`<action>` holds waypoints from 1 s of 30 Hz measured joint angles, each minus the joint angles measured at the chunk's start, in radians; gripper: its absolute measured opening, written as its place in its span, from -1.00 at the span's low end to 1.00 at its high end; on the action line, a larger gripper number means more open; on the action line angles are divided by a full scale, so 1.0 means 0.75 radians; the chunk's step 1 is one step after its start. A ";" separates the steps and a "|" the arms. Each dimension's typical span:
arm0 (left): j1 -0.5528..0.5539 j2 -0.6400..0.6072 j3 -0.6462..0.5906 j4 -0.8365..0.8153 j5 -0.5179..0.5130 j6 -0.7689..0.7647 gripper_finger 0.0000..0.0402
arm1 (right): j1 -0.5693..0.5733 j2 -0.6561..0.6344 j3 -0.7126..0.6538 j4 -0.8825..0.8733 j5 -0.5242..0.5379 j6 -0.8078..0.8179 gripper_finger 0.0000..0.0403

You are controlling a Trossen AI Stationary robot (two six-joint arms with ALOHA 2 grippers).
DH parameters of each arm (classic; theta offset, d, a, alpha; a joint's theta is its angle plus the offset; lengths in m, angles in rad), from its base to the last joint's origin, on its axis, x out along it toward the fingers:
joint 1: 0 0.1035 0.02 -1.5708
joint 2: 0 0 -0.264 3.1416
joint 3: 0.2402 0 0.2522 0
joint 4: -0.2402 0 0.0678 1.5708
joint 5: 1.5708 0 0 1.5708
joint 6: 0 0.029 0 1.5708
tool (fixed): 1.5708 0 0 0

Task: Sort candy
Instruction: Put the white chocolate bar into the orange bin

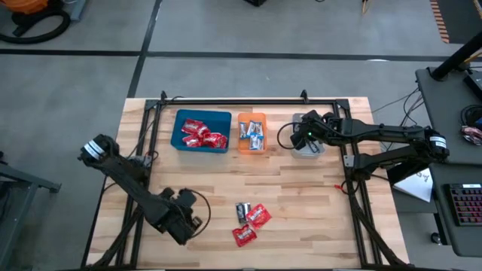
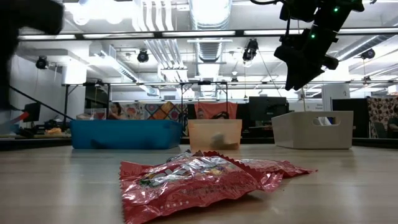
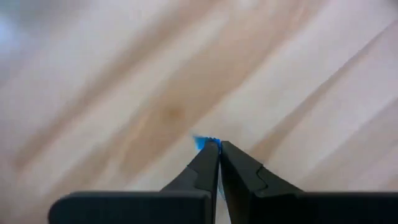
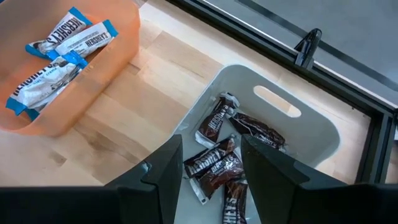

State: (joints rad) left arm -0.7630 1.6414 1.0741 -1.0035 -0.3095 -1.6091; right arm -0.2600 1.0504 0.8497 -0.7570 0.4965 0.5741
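My left gripper (image 1: 200,222) hovers near the table's near-left part, shut, with a sliver of a blue-and-white candy (image 3: 200,143) showing at its fingertips. My right gripper (image 4: 211,162) is open above the grey tray (image 1: 307,148), touching nothing; several dark candies (image 4: 219,163) lie inside the tray. Red candies (image 1: 200,135) fill the blue tray (image 1: 181,120), and blue-and-white candies (image 1: 252,135) lie in the orange tray (image 1: 252,117). On the bare wood near the front lie one dark candy (image 1: 242,211) and two red candies (image 1: 259,217), (image 1: 243,236). My left gripper pinches the blue-and-white candy between its two shut fingers (image 3: 208,163); only a blue wrapper edge (image 3: 200,143) sticks out past the tips. The fingers hide the other parts of the wrapper. The candy is lifted above the wooden table.
A black frame (image 1: 233,100) runs along the table's far edge and down both sides. The three trays stand in a row at the far side. Bare wood (image 1: 301,196) lies between the trays and the loose candies. One red candy (image 2: 199,177) fills the low view's foreground.
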 joint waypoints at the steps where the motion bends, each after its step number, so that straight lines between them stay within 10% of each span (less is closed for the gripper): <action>1: 0.008 -0.030 0.002 0.000 -0.070 0.024 -1.00 | 0.000 0.000 0.000 0.000 0.000 -0.003 -0.23; 11: 0.079 -0.284 0.004 0.048 -0.607 0.374 -1.00 | 0.030 0.000 -0.024 0.039 -0.054 -0.083 -0.23; 30: 0.159 -0.097 -0.158 0.356 -0.493 0.917 -0.76 | 0.082 0.001 -0.092 0.084 -0.070 -0.094 -0.23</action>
State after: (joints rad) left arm -0.6438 1.5689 0.9558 -0.7363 -0.6789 -0.9212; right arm -0.1982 1.0508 0.7811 -0.6944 0.4442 0.5039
